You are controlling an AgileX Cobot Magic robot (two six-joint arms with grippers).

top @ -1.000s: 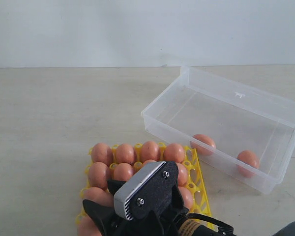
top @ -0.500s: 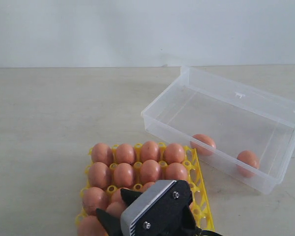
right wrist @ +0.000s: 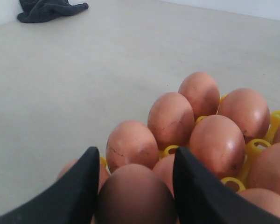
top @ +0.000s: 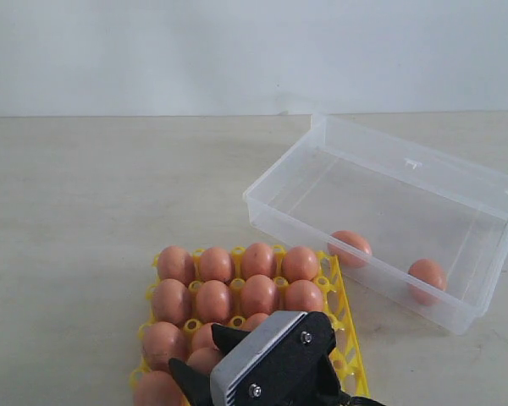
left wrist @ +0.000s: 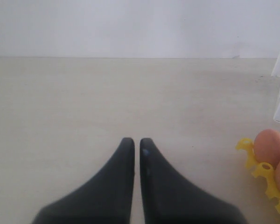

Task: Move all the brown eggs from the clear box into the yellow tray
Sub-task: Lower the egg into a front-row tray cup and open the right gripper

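Black left gripper point(left wrist: 136, 141) is hanging high over bare table point(left wrist: 84, 102), jaws pressed together, carrying nothing. Only a corner of the tray is showing at the edge of its camera.

Centre front in the exterior view, yellow tray point(top: 334, 321) is sitting flat, with brown eggs point(top: 258, 260) standing in its cups. Over its near rows right gripper point(right wrist: 135, 153) is hovering. Its fingers point(right wrist: 79, 186) are clamping one gripped egg point(right wrist: 135, 198) from both sides, jaws an egg's width apart. Whether that egg is resting in a cup or hanging just above it, cannot tell. The gripper body is blocking the exterior camera's sight of the tray's near rows.

Right of the tray, clear box point(top: 389, 207) is lying at an angle, its near wall passing just beside the tray's far right corner. Touching or not, cannot tell.

Counts:
- Tray is showing four eggs in the far row and four in the second. At least three more are peeking out around the gripper, so the total cannot be told.
- Box is holding two brown eggs point(top: 350, 248) point(top: 427, 279), apart, both lying against its near wall.
- One tray, one box.

Pale beige matte surface is running back to a plain white wall point(top: 237, 51). One dark cloth point(right wrist: 49, 9) is lying crumpled far off, close to the wall, in the right wrist view only.
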